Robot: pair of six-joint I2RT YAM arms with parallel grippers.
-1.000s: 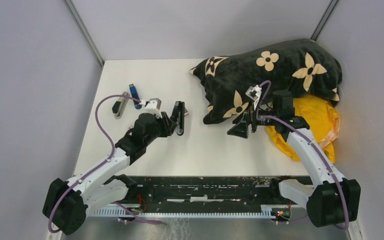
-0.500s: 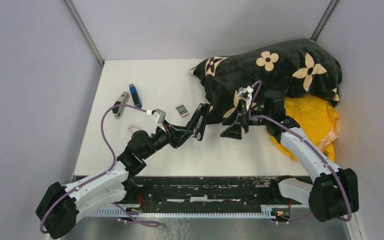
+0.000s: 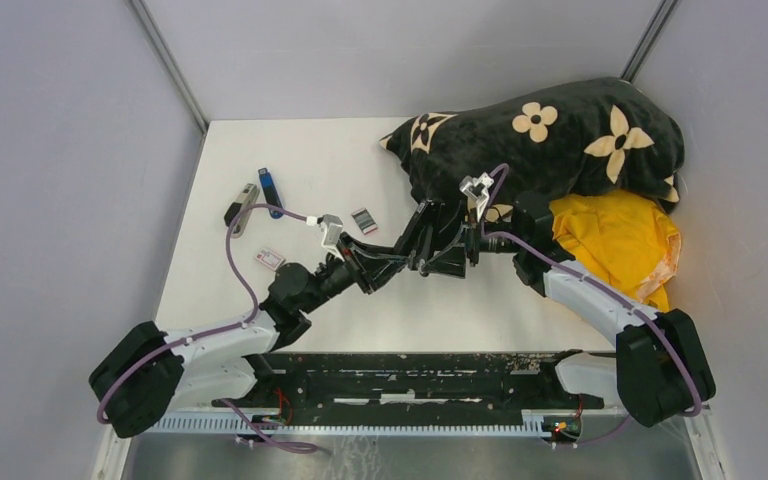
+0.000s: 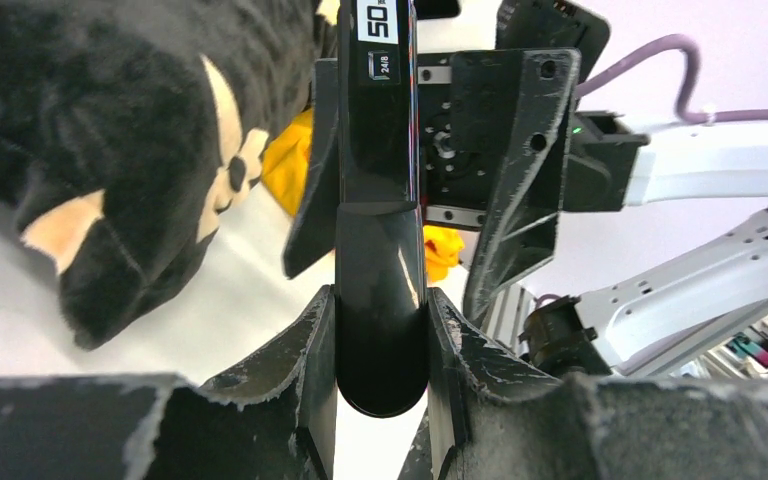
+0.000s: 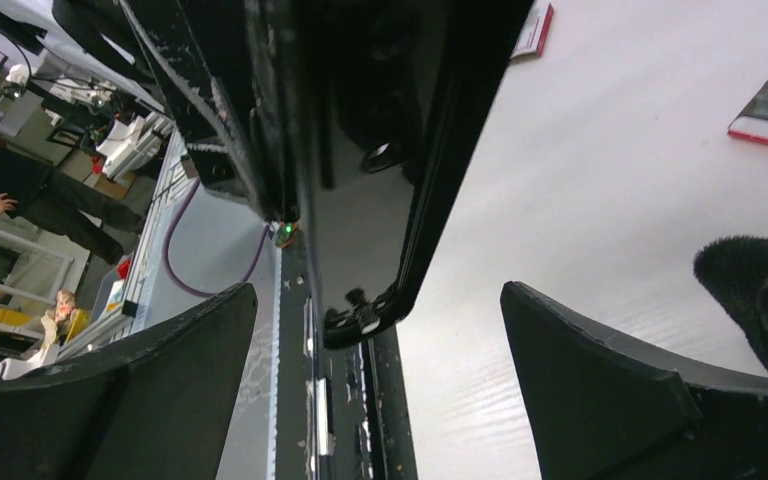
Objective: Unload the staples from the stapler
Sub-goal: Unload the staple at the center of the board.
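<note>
Stapler [image 4: 378, 230] swung right — between wide right jaws.

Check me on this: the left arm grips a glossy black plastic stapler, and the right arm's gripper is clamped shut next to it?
No: the right gripper stands wide open, as the right wrist view shows. The left gripper does grip the glossy black plastic stapler.

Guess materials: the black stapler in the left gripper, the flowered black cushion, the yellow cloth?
The stapler looks like glossy black moulded plastic, going by its sharp reflections; it could be painted metal. The cushion is plush, velvety fabric: matte fuzzy pile, soft folds. The yellow cloth seems to be thin matte fabric, creased and rumpled.
</note>
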